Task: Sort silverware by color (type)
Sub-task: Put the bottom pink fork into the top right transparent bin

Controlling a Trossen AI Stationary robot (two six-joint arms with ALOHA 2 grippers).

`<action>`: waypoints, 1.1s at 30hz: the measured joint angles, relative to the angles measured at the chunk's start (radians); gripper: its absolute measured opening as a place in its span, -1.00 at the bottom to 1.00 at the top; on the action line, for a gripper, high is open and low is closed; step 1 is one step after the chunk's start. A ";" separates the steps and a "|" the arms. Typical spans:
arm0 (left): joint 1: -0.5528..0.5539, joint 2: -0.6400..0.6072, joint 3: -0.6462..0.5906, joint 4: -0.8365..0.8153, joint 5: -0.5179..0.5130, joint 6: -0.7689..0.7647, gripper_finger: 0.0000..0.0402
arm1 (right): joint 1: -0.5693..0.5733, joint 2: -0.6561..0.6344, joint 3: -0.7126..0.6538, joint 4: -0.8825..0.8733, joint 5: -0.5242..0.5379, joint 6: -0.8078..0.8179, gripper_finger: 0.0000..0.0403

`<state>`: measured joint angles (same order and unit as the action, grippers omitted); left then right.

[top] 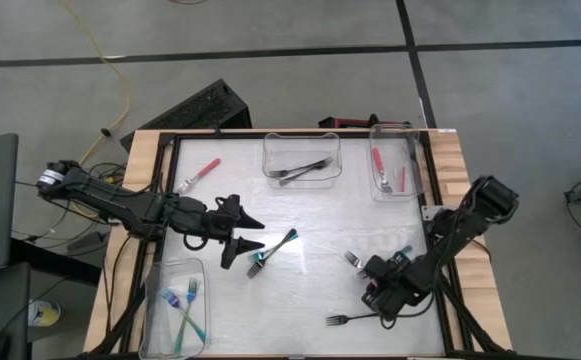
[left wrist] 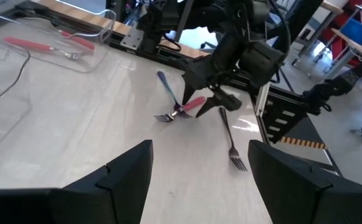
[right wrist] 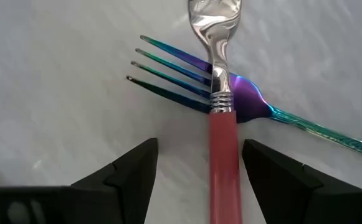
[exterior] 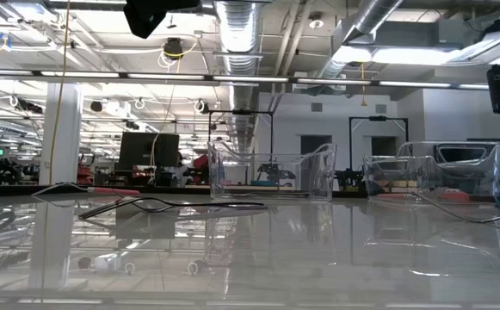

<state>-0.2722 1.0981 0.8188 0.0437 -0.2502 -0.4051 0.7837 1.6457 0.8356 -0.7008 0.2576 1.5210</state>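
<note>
A red-handled fork [right wrist: 222,155] lies across an iridescent blue-purple fork [right wrist: 168,71] on the table's right half. My right gripper [top: 372,272] points down over them, open. Its two fingers stand on either side of the red handle, apart from it. My left gripper [top: 245,240] is open and hovers left of centre, beside a teal fork [top: 275,250] that lies flat on the table. In the left wrist view, a black fork [left wrist: 230,146] lies flat just near of the right gripper [left wrist: 221,99]. Another red fork [top: 202,172] lies at the far left.
Three clear bins stand on the table. The far centre bin [top: 270,170] holds dark forks, the far right bin [top: 417,165] holds red ones, and the near left bin [top: 160,320] holds teal ones. A black frame [top: 300,133] runs along the table's edges.
</note>
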 joint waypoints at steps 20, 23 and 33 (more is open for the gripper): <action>-0.001 0.000 0.000 -0.008 0.036 -0.088 0.23 | 0.005 -0.104 -0.010 -0.017 0.116 0.026 -0.66; -0.001 0.000 0.000 -0.007 0.035 -0.090 0.23 | 0.003 -0.157 -0.008 -0.019 0.156 0.026 -0.66; -0.001 0.000 0.000 -0.008 0.027 -0.080 0.23 | -0.033 -0.360 0.032 -0.027 0.333 -0.046 -0.66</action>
<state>-0.2729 1.0978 0.8192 0.0357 -0.2232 -0.4855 0.7512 1.2857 0.8681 -0.7275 0.5910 1.4749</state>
